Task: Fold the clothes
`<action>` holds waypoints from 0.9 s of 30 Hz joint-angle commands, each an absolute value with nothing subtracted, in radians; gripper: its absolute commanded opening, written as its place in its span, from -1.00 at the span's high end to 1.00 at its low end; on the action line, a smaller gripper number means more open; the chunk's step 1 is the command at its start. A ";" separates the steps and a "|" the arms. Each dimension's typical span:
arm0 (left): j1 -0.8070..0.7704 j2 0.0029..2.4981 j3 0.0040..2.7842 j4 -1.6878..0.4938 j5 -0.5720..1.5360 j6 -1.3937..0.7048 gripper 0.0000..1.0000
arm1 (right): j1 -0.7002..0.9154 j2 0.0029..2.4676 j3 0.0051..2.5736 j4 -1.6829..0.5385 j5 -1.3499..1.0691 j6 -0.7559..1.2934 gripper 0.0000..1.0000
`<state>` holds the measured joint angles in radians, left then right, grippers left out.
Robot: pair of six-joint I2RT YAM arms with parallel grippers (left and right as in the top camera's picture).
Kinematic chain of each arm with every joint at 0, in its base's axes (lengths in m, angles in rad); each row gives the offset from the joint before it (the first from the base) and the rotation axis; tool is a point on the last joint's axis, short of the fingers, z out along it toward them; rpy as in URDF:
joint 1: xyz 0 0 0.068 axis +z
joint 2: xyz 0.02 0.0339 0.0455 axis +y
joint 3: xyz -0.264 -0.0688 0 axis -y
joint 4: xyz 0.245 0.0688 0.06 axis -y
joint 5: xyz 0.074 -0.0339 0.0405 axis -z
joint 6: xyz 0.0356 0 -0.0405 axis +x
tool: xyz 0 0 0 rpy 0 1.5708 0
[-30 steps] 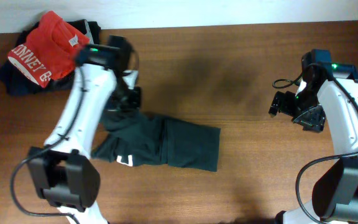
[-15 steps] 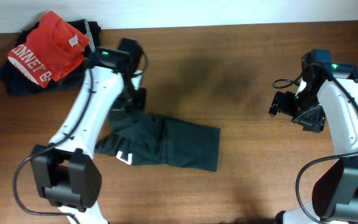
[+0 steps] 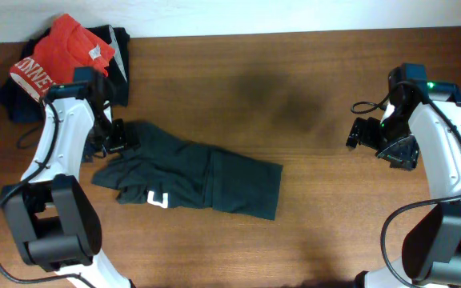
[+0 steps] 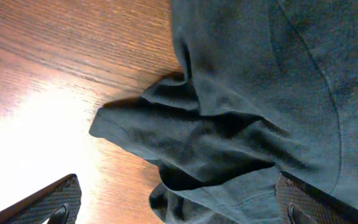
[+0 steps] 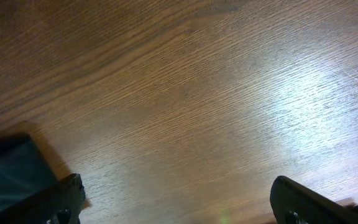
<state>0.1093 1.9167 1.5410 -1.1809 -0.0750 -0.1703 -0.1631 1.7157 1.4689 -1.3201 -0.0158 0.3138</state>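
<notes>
Left wrist view, nearest first: the left gripper's [image 4: 185, 202] two black fingertips [image 4: 55, 200] sit in the bottom corners, spread wide with nothing clamped between them. Their lower parts are cut off by the frame. Just beyond them a bunched, pointed fold of the T-shirt [image 4: 260, 93] lies on the table [image 4: 42, 74], and the cloth runs out of the picture on the right. No lettering shows here.

Right wrist view: the right gripper [image 5: 185, 202] is likewise spread open over bare wood [image 5: 197, 93]. A dark corner [image 5: 5, 168] at the lower left is cut off, and what it is cannot be told.

Overhead shows what neither wrist camera does. The T-shirt [image 3: 206, 176] lies crumpled and roughly oblong, left of the table's [image 3: 294, 80] middle, with only a small white mark [image 3: 158, 200] visible near its front edge. The left gripper [image 3: 117, 136] is at its far left end, and the right gripper [image 3: 358, 134] is well apart on the right. At the far left corner a red shirt [image 3: 62, 52] rests on dark garments [image 3: 14, 108], partly hidden behind the left arm.
</notes>
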 commanded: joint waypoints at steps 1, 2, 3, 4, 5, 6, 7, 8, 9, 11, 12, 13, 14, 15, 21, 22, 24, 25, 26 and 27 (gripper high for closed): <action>0.154 1.956 1.521 -1.159 -0.043 -0.104 -0.98 | -0.164 1.706 1.481 -1.320 -0.014 0.311 -0.97; 0.181 1.986 1.521 -1.151 0.001 -0.060 -0.98 | -0.164 1.706 1.481 -1.320 -0.014 0.311 -0.97; 0.214 2.023 1.521 -1.135 0.046 -0.030 -0.98 | -0.164 1.706 1.481 -1.320 -0.014 0.311 -0.97; 0.248 2.054 1.521 -1.116 0.073 -0.012 -0.98 | -0.164 1.706 1.481 -1.320 -0.014 0.311 -0.97; 0.279 2.074 1.521 -1.100 0.096 0.001 -0.98 | -0.164 1.706 1.481 -1.320 -0.014 0.311 -0.97; 0.313 2.086 1.521 -1.083 0.122 0.030 -0.98 | -0.164 1.706 1.481 -1.320 -0.014 0.311 -0.98; 0.344 2.091 1.521 -1.069 0.171 0.069 -0.98 | -0.164 1.706 1.481 -1.320 -0.014 0.311 -0.97; 0.375 2.093 1.521 -1.061 0.250 0.112 -0.98 | -0.164 1.706 1.481 -1.320 -0.014 0.311 -0.97; 0.397 2.099 1.521 -1.061 0.327 0.163 -0.98 | -0.164 1.706 1.481 -1.320 -0.014 0.311 -0.97; 0.409 2.128 1.518 -1.074 0.436 0.252 -0.98 | -0.164 1.706 1.481 -1.320 -0.014 0.311 -0.97; 0.405 2.149 1.510 -1.076 0.452 0.263 -0.98 | -0.164 1.706 1.481 -1.320 -0.014 0.311 -0.97; 0.400 2.172 1.499 -1.074 0.453 0.263 -0.99 | -0.164 1.706 1.481 -1.320 -0.014 0.311 -0.98; 0.391 2.204 1.485 -1.075 0.459 0.263 -0.98 | -0.164 1.706 1.481 -1.320 -0.014 0.311 -0.97; 0.379 2.249 1.465 -1.074 0.480 0.265 -0.98 | -0.164 1.706 1.481 -1.320 -0.014 0.311 -0.97; 0.266 2.384 1.454 -1.183 0.517 0.331 -0.81 | -0.164 1.706 1.481 -1.320 -0.014 0.311 -0.97; 0.229 2.384 1.454 -1.199 0.516 0.331 -0.69 | -0.164 1.706 1.481 -1.320 -0.014 0.311 -0.97; 0.185 2.384 1.454 -1.201 0.516 0.325 -0.60 | -0.164 1.706 1.481 -1.320 -0.014 0.311 -0.98; 0.173 2.384 1.454 -1.198 0.516 0.314 -0.42 | -0.164 1.706 1.481 -1.320 -0.014 0.311 -0.97; 0.163 2.384 1.454 -1.193 0.516 0.300 0.00 | -0.164 1.706 1.481 -1.320 -0.014 0.311 -0.97; 0.155 2.384 1.454 -1.194 0.516 0.300 0.48 | -0.164 1.706 1.481 -1.320 -0.014 0.311 -0.98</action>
